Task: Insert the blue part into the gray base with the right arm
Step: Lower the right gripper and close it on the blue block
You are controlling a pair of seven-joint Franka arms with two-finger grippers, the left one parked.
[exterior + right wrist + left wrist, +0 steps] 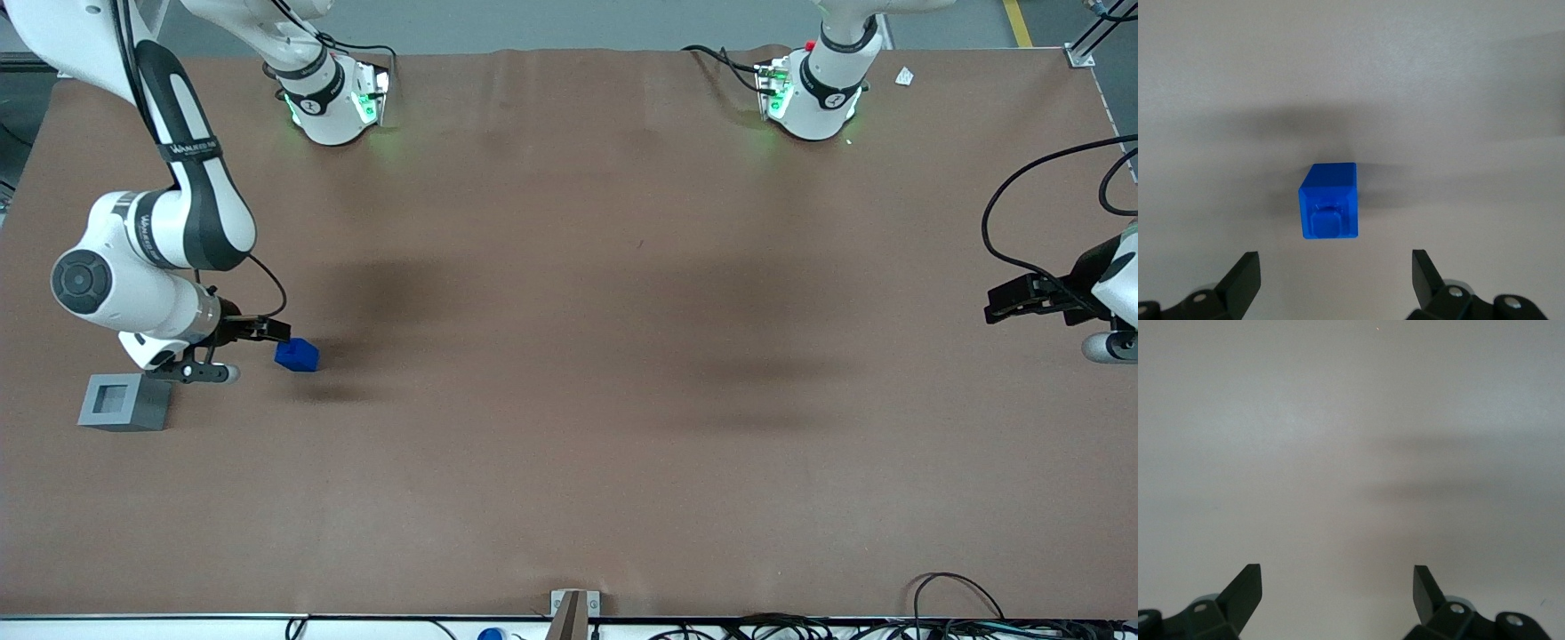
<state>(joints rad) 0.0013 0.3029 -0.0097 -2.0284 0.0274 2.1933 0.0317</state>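
the blue part (1329, 201), a glossy plastic block with a small raised square step on one face, lies on the matte brown table (569, 400). the right arm's (191, 213) black pincer (1335, 273) hovers just beside it, fingers spread wide, holding nothing. the gray base (124, 402), a cube with a square recess on top, sits nearby, nearer the front camera.

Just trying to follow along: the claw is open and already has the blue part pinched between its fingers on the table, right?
Not quite. The claw is open, but it holds nothing: the blue part lies on the table apart from its fingers, untouched. The right wrist view shows the gap. The gray base stands nearby, nearer the front camera.
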